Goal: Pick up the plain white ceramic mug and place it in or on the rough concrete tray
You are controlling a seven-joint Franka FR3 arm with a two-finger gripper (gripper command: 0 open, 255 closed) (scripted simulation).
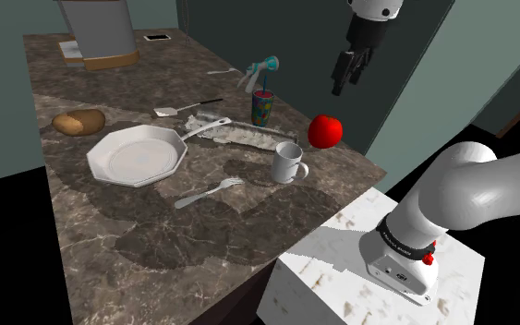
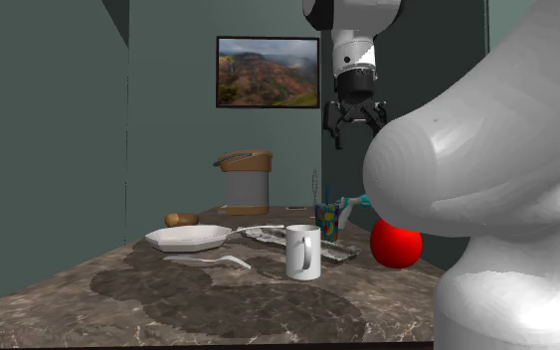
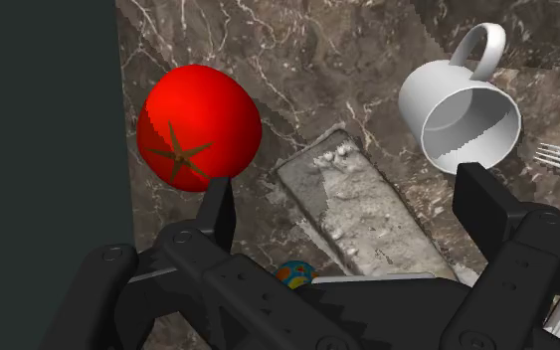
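Nearest in the shoulder view is the white stand. Past it, on the dark marbled tabletop, the white mug stands upright, mouth up, just beside one end of the rough grey tray. A red tomato sits near both at the tabletop's edge. A fork and a white pan lie further to that view's left, and a patterned cup stands behind the tray. High above, the jaws hang released, their fingers apart and grasping nothing.
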